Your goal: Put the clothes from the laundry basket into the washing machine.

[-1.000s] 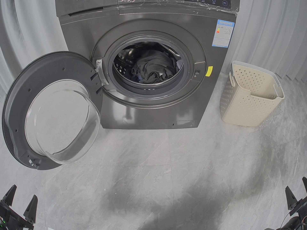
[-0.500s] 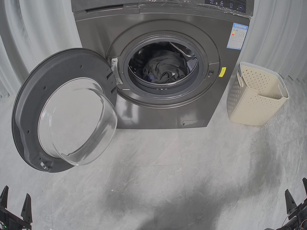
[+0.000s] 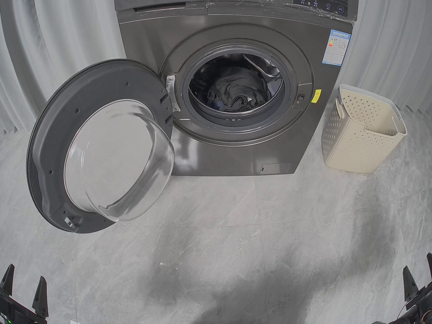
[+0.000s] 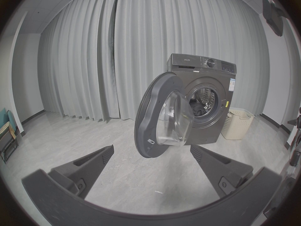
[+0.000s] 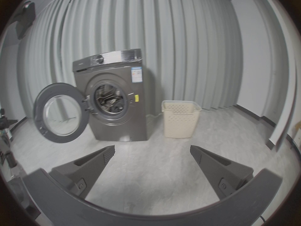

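Left hand (image 3: 25, 276): fingers spread wide, holding nothing, touching nothing. Right hand (image 3: 418, 266): same, wide and holding nothing. Both are held well above the grey floor (image 3: 252, 235), well apart from everything else.

Clothes (image 3: 237, 93) lie as a dark heap inside the drum of the washing machine (image 3: 225, 23), far ahead of both hands and roughly between them. The door (image 3: 47, 158) hangs fully open on the robot's left side, ahead of the left hand.

Laundry basket (image 3: 357, 151) stands upright on the floor just beside the machine's right side, ahead of the right hand.

Count: one machine, one basket, one heap of clothes; I cannot tell how many pieces are in it.
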{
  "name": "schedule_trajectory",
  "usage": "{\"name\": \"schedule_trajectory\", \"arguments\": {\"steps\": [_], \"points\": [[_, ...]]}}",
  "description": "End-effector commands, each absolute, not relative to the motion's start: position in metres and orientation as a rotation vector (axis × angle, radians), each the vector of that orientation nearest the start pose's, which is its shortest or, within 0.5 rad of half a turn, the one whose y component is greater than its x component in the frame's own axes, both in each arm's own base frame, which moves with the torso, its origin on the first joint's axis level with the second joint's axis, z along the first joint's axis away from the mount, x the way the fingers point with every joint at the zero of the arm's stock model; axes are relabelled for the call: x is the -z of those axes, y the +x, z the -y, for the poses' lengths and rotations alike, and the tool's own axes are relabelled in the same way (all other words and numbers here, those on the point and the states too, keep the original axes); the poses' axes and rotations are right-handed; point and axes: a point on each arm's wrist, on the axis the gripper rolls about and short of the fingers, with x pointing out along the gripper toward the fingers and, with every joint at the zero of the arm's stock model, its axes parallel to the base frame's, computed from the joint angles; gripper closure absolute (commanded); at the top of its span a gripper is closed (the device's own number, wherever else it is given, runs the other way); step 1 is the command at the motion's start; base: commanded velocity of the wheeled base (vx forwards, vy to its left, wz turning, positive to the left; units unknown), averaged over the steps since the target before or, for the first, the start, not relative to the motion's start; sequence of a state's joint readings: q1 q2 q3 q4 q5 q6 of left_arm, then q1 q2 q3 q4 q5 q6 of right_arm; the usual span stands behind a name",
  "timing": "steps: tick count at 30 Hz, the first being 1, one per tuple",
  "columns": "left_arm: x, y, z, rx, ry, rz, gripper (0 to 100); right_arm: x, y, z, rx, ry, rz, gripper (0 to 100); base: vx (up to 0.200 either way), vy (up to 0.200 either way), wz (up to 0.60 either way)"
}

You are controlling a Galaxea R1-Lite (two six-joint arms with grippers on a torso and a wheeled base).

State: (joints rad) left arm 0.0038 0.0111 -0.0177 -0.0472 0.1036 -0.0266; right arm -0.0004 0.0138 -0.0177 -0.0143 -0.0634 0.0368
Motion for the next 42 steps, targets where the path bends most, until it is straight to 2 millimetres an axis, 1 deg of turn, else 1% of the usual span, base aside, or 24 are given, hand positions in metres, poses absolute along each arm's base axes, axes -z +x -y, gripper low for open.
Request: {"name": "schedule_trajectory", "arguments": {"steps": [1,2,19,27,28,29,30,31,32,34,35,36,37,38,40,41,42], "points": [[-0.078,-0.023,-0.001,-0.049,-0.039,0.019,0,-0.076,-0.022,-0.001,-0.028,-0.001,-0.029,0,0.0,0.0,0.0],[-0.075,-0.023,0.0,-0.026,-0.035,-0.003,0,-0.076,-0.023,0.0,-0.012,-0.001,-0.02,0,0.0,0.2,0.0],[-0.076,-0.023,0.0,-0.029,-0.028,-0.001,0,-0.076,-0.022,-0.001,-0.031,-0.003,-0.011,0,0.0,0.2,0.0],[-0.076,-0.023,0.0,-0.028,-0.002,0.008,0,-0.076,-0.022,-0.001,-0.032,-0.003,-0.011,0,0.0,0.0,0.0],[-0.086,-0.025,0.0,-0.03,-0.02,0.06,0,-0.076,-0.022,-0.001,-0.031,-0.003,-0.011,0,0.0,0.0,0.0],[-0.103,-0.029,0.0,-0.02,-0.028,0.132,0,-0.076,-0.022,-0.001,-0.031,-0.003,-0.011,0,0.0,0.0,0.0],[-0.127,-0.037,0.0,-0.014,-0.039,0.214,0,-0.076,-0.022,-0.001,-0.031,-0.003,-0.011,0,0.0,0.0,0.0],[-0.142,-0.04,0.0,-0.002,-0.037,0.224,0,-0.076,-0.022,-0.001,-0.031,-0.004,-0.011,0,0.0,0.0,0.0],[-0.151,-0.038,0.0,0.025,-0.036,0.185,0,-0.076,-0.022,-0.001,-0.031,-0.004,-0.011,0,0.0,0.0,0.0],[-0.157,-0.03,0.0,0.075,-0.036,0.103,0,-0.076,-0.022,-0.001,-0.031,-0.004,-0.012,0,0.0,0.0,0.0],[-0.163,-0.015,0.002,0.137,-0.036,0.016,0,-0.076,-0.022,-0.001,-0.031,-0.004,-0.012,0,0.0,0.0,0.0],[-0.165,-0.011,0.002,0.155,-0.037,-0.006,0,-0.076,-0.022,-0.001,-0.031,-0.003,-0.012,0,0.0,0.0,0.0],[-0.172,0.008,0.004,0.207,-0.046,-0.07,0,-0.076,-0.022,-0.001,-0.031,-0.003,-0.011,0,0.0,0.0,0.0],[-0.173,0.011,0.004,0.215,-0.05,-0.077,0,-0.076,-0.022,-0.001,-0.031,-0.003,-0.011,0,0.0,0.0,0.0],[-0.185,0.051,0.007,0.262,-0.056,-0.123,0,-0.076,-0.022,-0.001,-0.031,-0.003,-0.011,0,0.0,0.0,0.0],[-0.187,0.056,0.008,0.265,-0.057,-0.126,0,-0.076,-0.022,-0.001,-0.031,-0.003,-0.011,0,0.0,0.0,0.0],[-0.188,0.067,0.009,0.277,-0.057,-0.138,0,-0.076,-0.022,-0.001,-0.031,-0.003,-0.011,0,0.0,0.0,0.0]]}}
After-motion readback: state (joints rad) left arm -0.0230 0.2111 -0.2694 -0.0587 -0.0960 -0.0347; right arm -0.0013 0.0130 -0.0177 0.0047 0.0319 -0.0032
